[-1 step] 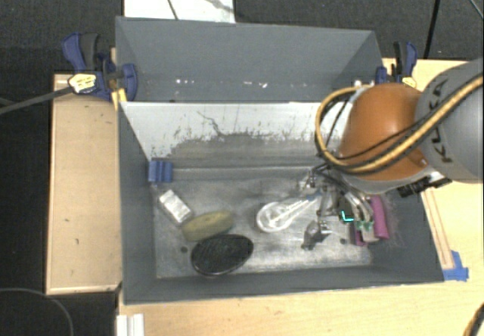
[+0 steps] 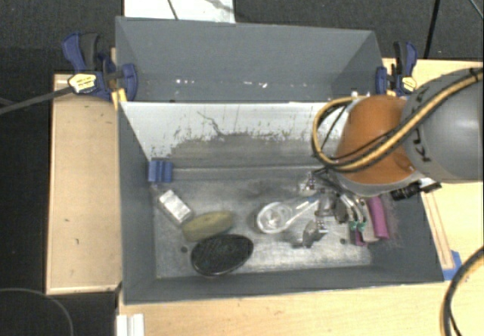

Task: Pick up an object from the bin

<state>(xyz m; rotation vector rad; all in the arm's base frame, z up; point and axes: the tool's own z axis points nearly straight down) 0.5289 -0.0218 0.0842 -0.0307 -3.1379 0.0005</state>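
On the bin floor, right of centre: a clear round cup [image 2: 274,217] of glassy plastic lay there, a thin clear stem running from it up and to the right.
Gripper: the metal gripper [image 2: 314,222] hung low over the floor, just beside the cup's right edge and over the end of that stem.
Jaws: it could not be told whether they were spread or pressed together, as the wrist hardware hid them from above.
Arm: the grey arm [image 2: 454,130] came in from the right, with an orange cover [image 2: 374,141] at its wrist and yellow-and-black cables looped round it.
Purple oblong piece [image 2: 376,219]: it sat just right of the gripper with a green bit at its lower end. Whether it lay in the bin or belonged to the wrist could not be told.
Olive oval lump [image 2: 208,225]: it lay left of the cup, near but apart from it.
Black oval pad [image 2: 221,253]: it lay just below the lump, seemingly touching it.
Silver block [image 2: 174,206]: it sat tilted, just up-left of the lump.
Blue piece [image 2: 159,172]: it stood at the foot of the left wall.
Grey metal bin [image 2: 227,62]: its walls sloped down to a scuffed floor.
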